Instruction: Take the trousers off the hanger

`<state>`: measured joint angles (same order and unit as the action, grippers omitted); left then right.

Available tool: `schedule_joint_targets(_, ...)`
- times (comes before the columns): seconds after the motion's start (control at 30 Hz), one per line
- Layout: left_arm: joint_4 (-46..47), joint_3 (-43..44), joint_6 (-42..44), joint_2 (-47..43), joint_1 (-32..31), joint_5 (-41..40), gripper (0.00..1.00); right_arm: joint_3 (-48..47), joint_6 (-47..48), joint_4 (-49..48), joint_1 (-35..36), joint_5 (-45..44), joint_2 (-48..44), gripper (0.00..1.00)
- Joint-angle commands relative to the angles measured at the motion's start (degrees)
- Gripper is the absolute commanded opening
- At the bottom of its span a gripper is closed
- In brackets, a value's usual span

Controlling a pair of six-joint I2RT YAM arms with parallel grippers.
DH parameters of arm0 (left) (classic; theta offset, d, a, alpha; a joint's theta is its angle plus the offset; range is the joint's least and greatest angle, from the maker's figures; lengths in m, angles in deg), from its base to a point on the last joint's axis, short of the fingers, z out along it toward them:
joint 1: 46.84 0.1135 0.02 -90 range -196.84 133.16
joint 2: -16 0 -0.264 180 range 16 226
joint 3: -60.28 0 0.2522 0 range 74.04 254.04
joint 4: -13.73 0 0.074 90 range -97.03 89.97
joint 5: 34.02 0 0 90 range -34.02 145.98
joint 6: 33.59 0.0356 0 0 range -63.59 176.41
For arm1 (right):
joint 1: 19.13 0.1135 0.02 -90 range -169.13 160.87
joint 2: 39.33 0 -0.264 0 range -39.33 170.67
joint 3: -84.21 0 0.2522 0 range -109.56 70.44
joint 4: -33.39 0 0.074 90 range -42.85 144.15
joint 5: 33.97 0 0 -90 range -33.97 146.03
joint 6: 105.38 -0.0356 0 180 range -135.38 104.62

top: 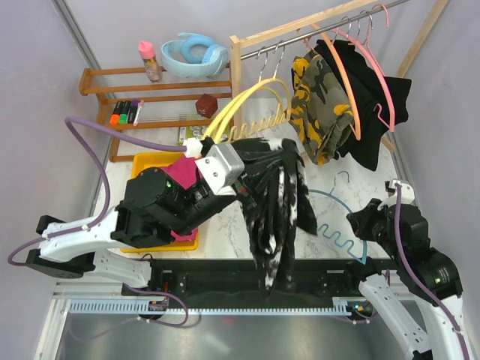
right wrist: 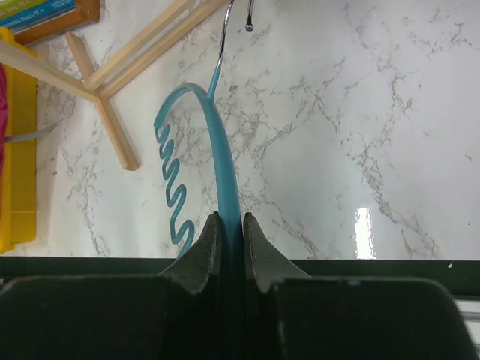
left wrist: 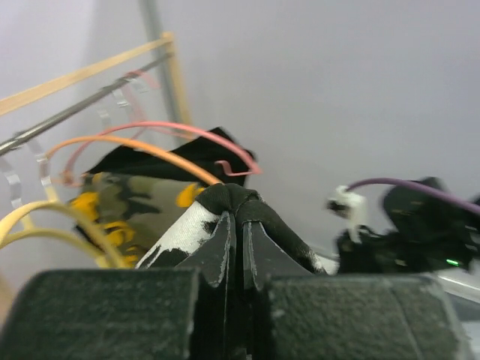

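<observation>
My left gripper (top: 251, 161) (left wrist: 240, 221) is shut on black trousers with white speckles (top: 277, 214) (left wrist: 187, 229), held up so they hang down over the table's near edge. My right gripper (top: 358, 223) (right wrist: 229, 221) is shut on a blue hanger (top: 337, 225) (right wrist: 217, 150) held above the marble table; the hanger is bare. Magenta trousers (top: 180, 176) lie in a yellow tray (top: 142, 161). Camouflage trousers (top: 322, 112) and black trousers (top: 375, 97) hang on orange (top: 346, 82) and pink hangers (top: 379, 75) on the rail (top: 315, 34).
Two empty yellow hangers (top: 247, 101) hang on the rail's left part. A wooden rack (top: 120, 82) with markers, a bottle and a blue ring stands at the back left. The rail's wooden feet (right wrist: 112, 112) lie on the table near the blue hanger.
</observation>
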<state>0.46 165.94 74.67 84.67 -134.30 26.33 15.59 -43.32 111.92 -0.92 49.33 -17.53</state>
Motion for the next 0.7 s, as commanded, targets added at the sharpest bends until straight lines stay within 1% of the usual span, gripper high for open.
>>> schedule_joint_targets(0.0, -2.05, 5.14, -11.66, -2.03, -0.43, 19.52, 0.02, -0.43, -1.68, -5.53, 0.06, -1.39, 0.96, 0.0)
schedule_joint_targets(0.07, -4.08, 3.21, -12.98, -3.35, -0.43, 21.29, 0.02, -0.52, -0.71, -6.06, 0.06, -1.13, 0.79, 0.0)
schedule_joint_targets(0.17, -6.99, -2.49, -15.0, -7.57, -0.34, 24.46, 0.02, -1.13, 0.08, -6.59, 0.15, -1.38, -0.18, 0.0)
schedule_joint_targets(0.2, -7.26, -6.6, -15.79, -10.45, -0.34, 24.72, 0.02, -1.22, 0.26, -6.59, 0.06, -1.56, -0.27, 0.0)
schedule_joint_targets(0.27, -7.26, -10.75, -17.72, -13.28, -0.43, 25.51, 0.02, -1.05, 0.78, -6.5, 0.06, -1.39, -0.09, 0.0)
schedule_joint_targets(0.3, -7.78, -13.99, -17.73, -16.08, -0.43, 26.39, 0.02, -0.87, 0.79, -6.5, 0.06, -1.21, 0.08, 0.0)
schedule_joint_targets(0.37, -9.8, -16.56, -20.45, -18.47, -0.43, 28.67, 0.02, -0.78, 0.96, -6.68, -0.02, -1.3, 0.17, 0.0)
schedule_joint_targets(0.43, -13.39, -18.94, -21.77, -21.18, -0.43, 28.33, 0.02, -0.78, 0.96, -7.03, 0.06, -1.04, 0.35, 0.0)
schedule_joint_targets(0.53, -17.79, -21.49, -24.41, -23.04, -0.43, 21.86, 0.02, -0.87, 1.05, -7.56, 0.06, -0.51, 0.78, 0.0)
schedule_joint_targets(0.57, -20.85, -22.11, -25.98, -23.74, -0.34, 14.43, 0.02, -0.87, 1.14, -7.73, 0.06, -0.33, 0.79, 0.0)
schedule_joint_targets(0.63, -25.17, -23.17, -27.57, -23.84, -0.43, 5.96, 0.02, -0.87, 1.66, -8.17, 0.15, 0.19, 0.87, 0.0)
schedule_joint_targets(0.67, -30.24, -23.17, -29.93, -23.49, -0.43, -3.3, 0.02, -0.87, 1.75, -8.17, 0.06, 0.2, 0.96, 0.0)
